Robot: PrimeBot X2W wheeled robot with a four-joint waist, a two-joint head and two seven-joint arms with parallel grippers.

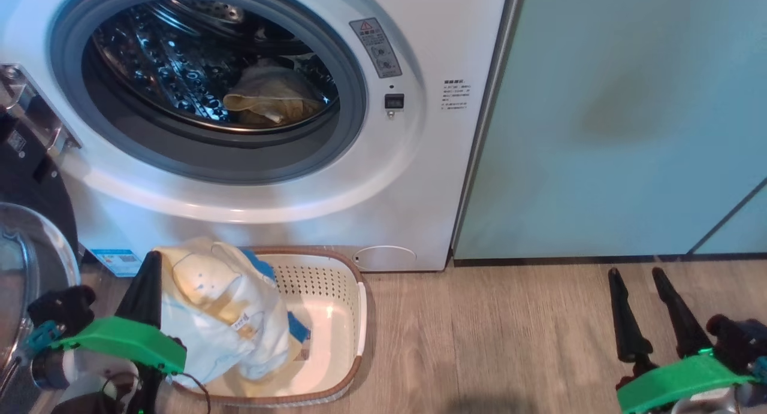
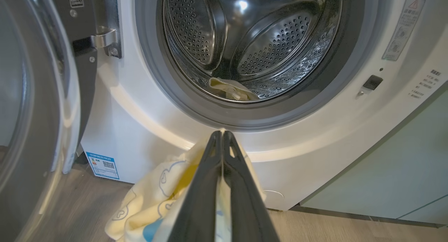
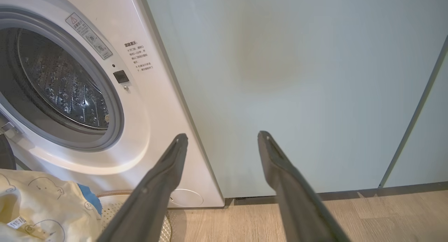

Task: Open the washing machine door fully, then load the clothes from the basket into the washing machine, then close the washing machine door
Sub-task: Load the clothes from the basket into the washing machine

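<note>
Machine: white front-loader (image 1: 419, 162) at 11 o'clock in the head view. Its round opening is uncovered, with a grey ring around the steel drum (image 1: 168, 60).
Door: the door (image 1: 36, 252) is swung wide open at 9 o'clock of the opening and hangs on a metal hinge (image 1: 36, 111). Its glass bowl sits at the frame's 8 o'clock.
Basket: the basket (image 1: 311, 276) stands on the floor (image 1: 509, 330) at 6 o'clock of the opening, just in front of the machine. The right part of its inside is bare.
Clothes: one pale yellow piece with blue patches (image 1: 222, 318) hangs from the left pincer (image 2: 222, 133) over the basket's left half. I cannot tell whether its lower end touches the basket floor. Another pale piece (image 1: 269, 99) lies in the drum at the drum's 5 o'clock.
Left pincer: its fingers are pressed together and pinch the hanging piece at its top. In the left wrist view the tips point at 12 o'clock, just below the opening's rim.
Right pincer: the right pincer (image 1: 635, 273) has its fingers spread, with bare floor between them. It is at 4 o'clock in the head view, well apart from the basket.
Cabinet: pale teal front (image 1: 629, 114) at 2 o'clock, touching the machine's right side.
Label: small blue label (image 1: 117, 261) low on the machine's front, at 10 o'clock of the basket.
</note>
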